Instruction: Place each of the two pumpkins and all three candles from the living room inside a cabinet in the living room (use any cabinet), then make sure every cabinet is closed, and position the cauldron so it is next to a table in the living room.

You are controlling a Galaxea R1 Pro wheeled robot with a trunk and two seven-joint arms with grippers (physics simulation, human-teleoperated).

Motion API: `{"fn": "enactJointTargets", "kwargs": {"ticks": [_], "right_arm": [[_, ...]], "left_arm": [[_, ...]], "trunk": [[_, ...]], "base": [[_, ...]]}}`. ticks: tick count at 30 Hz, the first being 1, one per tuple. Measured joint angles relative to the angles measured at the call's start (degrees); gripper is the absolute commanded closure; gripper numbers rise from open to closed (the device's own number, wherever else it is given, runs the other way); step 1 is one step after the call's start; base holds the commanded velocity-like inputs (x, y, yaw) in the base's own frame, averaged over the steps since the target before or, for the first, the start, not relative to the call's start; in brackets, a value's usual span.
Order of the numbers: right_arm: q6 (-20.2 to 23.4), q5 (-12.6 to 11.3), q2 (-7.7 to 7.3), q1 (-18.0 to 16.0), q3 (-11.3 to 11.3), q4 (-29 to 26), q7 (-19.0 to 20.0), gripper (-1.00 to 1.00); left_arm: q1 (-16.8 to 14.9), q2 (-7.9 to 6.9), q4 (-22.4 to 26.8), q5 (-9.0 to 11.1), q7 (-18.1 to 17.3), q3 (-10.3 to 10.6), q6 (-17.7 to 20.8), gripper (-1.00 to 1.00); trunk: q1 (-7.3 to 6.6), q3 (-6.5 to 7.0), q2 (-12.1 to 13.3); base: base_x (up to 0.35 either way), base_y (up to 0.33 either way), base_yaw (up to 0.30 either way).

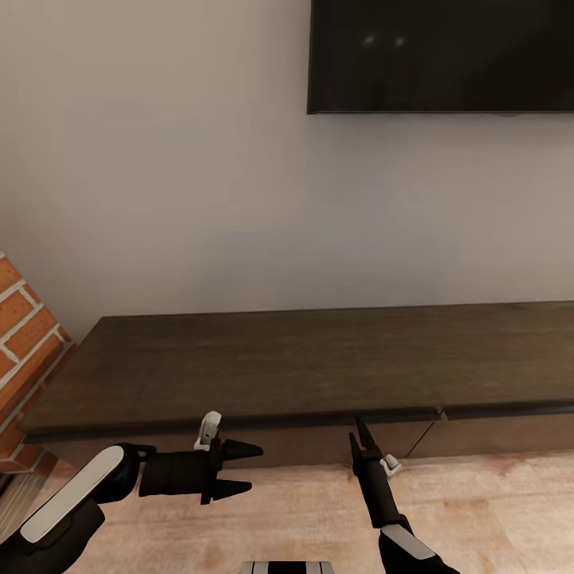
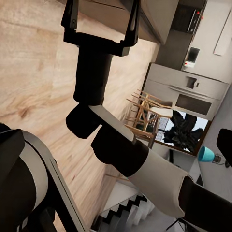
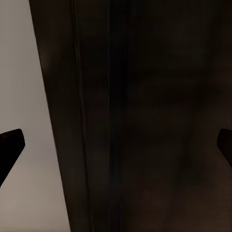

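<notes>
The long, low dark brown cabinet (image 1: 303, 363) stands against the pale wall, its top bare and its front panels meeting at a seam. My right gripper (image 1: 360, 440) points up at the cabinet's front edge, just left of that seam. It is open, with its fingertips (image 3: 10, 144) spread wide over the dark wood (image 3: 145, 116). My left gripper (image 1: 245, 468) hovers over the floor in front of the cabinet, pointing right, open and empty. The left wrist view looks at the right gripper (image 2: 100, 19) from behind, with its jaws apart. Pumpkins, candles, cauldron and table are out of view.
A black TV (image 1: 442, 56) hangs on the wall above the cabinet. A brick wall (image 1: 24, 335) closes the left end. Light wooden floor (image 1: 478, 510) runs in front. Behind me are wooden chairs (image 2: 142, 113), a kitchen oven (image 2: 193, 92) and stairs (image 2: 125, 212).
</notes>
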State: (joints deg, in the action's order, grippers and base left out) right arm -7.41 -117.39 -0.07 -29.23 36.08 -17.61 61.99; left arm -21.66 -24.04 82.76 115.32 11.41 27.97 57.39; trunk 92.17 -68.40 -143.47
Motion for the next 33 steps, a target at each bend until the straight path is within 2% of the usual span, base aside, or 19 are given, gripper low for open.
{"fn": "enactJointTargets", "kwargs": {"ticks": [26,27,33], "right_arm": [[0.0,0.0,0.0,0.0,0.0,0.0,0.0,-1.0],[0.0,0.0,0.0,0.0,0.0,0.0,0.0,1.0],[0.0,0.1,-0.01,0.0,0.0,0.0,0.0,1.0]], "left_arm": [[0.0,-0.09,0.0,0.0,0.0,0.0,0.0,-1.0],[0.0,-0.09,0.0,0.0,0.0,0.0,0.0,-1.0],[0.0,-0.09,0.0,0.0,0.0,0.0,0.0,-1.0]], "trunk": [[0.01,0.0,0.0],[0.01,0.0,0.0],[0.01,-0.01,0.0]], "base": [[0.027,0.0,0.0],[0.0,0.0,0.0],[0.0,0.0,0.0]]}}
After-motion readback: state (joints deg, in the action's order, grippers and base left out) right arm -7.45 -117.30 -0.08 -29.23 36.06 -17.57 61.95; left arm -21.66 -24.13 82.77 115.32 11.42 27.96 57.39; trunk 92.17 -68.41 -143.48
